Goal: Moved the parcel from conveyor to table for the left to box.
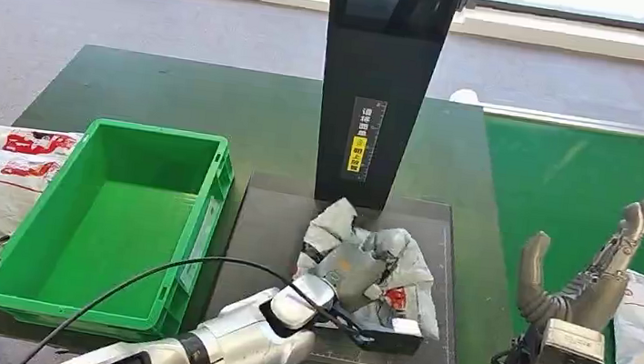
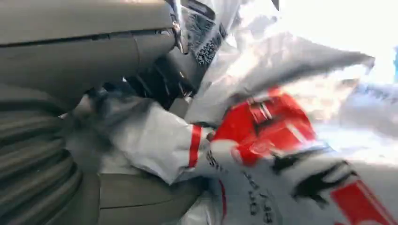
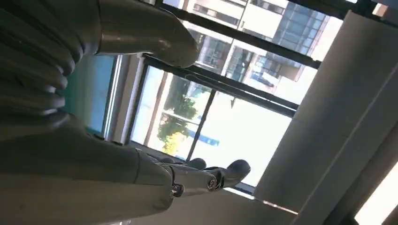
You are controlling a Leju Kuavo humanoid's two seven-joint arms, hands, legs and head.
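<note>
The crumpled parcel (image 1: 373,261) is gripped by the left hand (image 1: 345,281); the right hand (image 1: 587,272) is spread, empty. Probably it must be lifted to the green box (image 1: 112,222) beside these fingers.

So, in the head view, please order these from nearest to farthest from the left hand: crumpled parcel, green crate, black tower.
From the left hand:
1. Crumpled parcel, under the hand on the black mat.
2. Green crate, to its left.
3. Black tower, behind the mat.
</note>
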